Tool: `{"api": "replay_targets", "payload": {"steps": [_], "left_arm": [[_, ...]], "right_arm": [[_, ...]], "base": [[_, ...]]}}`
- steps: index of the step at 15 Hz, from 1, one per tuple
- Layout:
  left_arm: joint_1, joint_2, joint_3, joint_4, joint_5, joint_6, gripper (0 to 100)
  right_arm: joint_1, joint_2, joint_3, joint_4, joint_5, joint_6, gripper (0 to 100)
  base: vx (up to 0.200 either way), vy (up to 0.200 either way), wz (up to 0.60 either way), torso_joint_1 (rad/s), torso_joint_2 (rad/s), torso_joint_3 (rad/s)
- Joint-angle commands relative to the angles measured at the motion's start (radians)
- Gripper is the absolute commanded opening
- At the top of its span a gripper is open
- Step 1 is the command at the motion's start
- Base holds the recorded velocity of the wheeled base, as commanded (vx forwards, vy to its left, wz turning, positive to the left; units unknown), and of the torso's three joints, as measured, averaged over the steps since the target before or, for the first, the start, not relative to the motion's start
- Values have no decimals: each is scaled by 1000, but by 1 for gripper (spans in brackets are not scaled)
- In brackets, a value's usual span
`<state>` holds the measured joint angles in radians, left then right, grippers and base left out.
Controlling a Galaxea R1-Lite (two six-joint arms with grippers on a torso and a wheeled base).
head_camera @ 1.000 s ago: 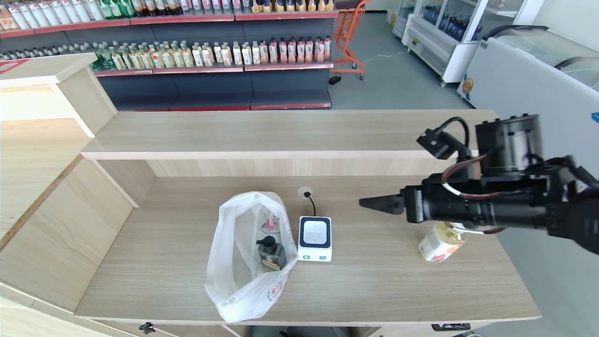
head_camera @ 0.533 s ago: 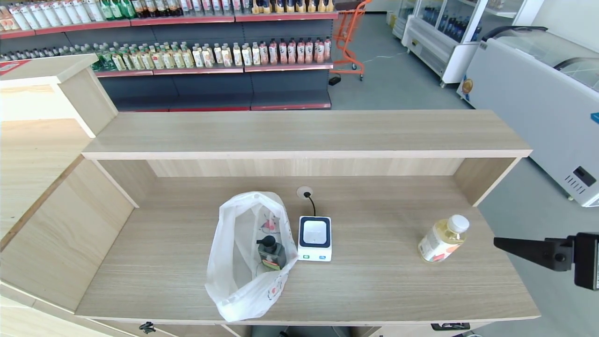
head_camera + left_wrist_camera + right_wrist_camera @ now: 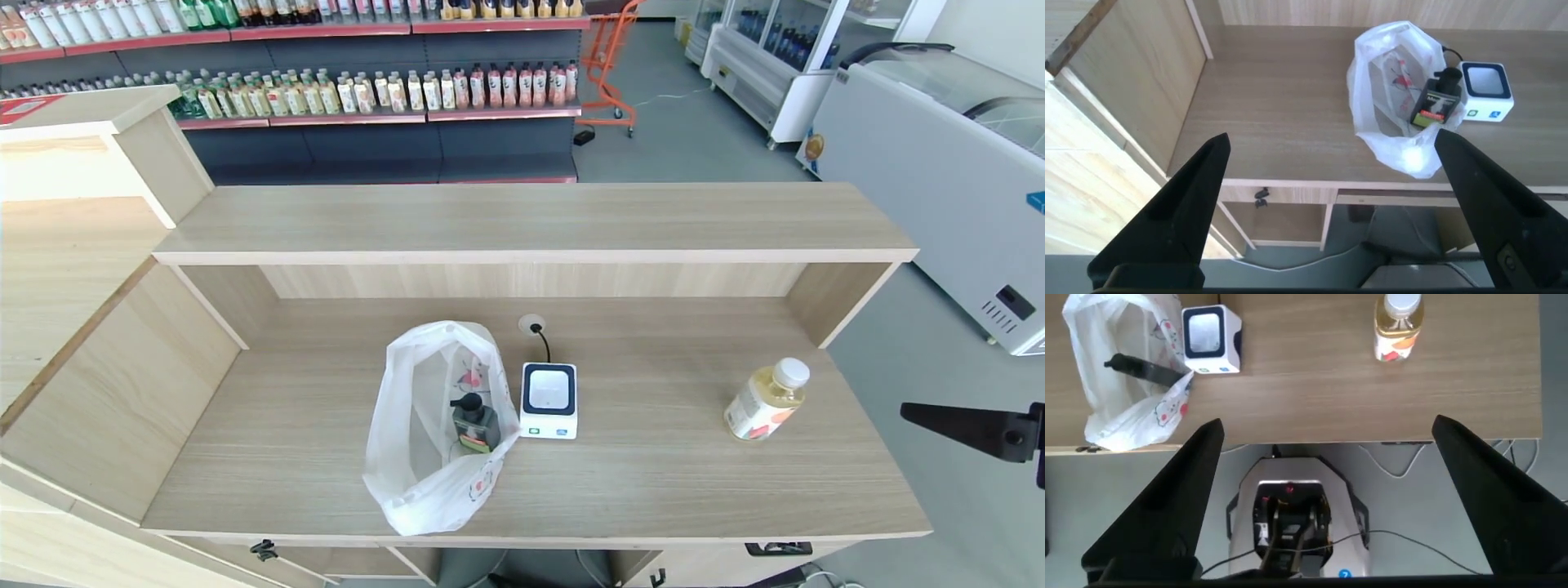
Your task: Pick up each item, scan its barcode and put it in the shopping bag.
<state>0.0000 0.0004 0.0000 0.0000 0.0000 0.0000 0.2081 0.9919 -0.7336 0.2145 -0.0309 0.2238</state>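
Found left gripper point(image 3: 1327, 143) with fingers wide apart and empty, out beyond the counter's point(image 3: 653, 482) front left corner. Saw bag point(image 3: 424, 457) at mid-front, mouth gaping, dark pump bottle point(image 3: 475, 425) already inside. Saw scanner point(image 3: 549, 400) just beside the bag on its right, face up. Spotted bottle point(image 3: 766, 402) near the right edge, well apart from the scanner, untouched. Found right gripper point(image 3: 1327, 423) likewise spread and empty, off the right edge near the bottle.

Judged the step in hand as picking up the bottle, the one item left out. Reckoned on bringing the right gripper in over that edge, fingers either side of the body below the cap point(image 3: 790, 372), then closing across it. Took the bottle as upright: long axis vertical, white cap pointing up. Could not make out the barcode side.
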Motion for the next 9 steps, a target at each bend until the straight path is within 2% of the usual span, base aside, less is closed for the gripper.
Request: {"api": "replay_targets", "payload": {"steps": [1,2,5,9], "left_arm": [[0,1,0,0,0,2,100],[0,1,0,0,0,0,100],[0,1,0,0,0,3,100],[0,0,0,0,2,6,100]], "right_arm": [[-1,2,7,0,0,3,100],[-1,2,10,0,-1,22,100],[-35,5,17,6,-1,29,100],[-110,27,37,16,-6,29,100]], "base": [[-200,0,0,-12,-7,2],[-200,0,0,-7,-7,7],[0,0,0,0,0,0],[0,-200,0,10,7,0]]}}
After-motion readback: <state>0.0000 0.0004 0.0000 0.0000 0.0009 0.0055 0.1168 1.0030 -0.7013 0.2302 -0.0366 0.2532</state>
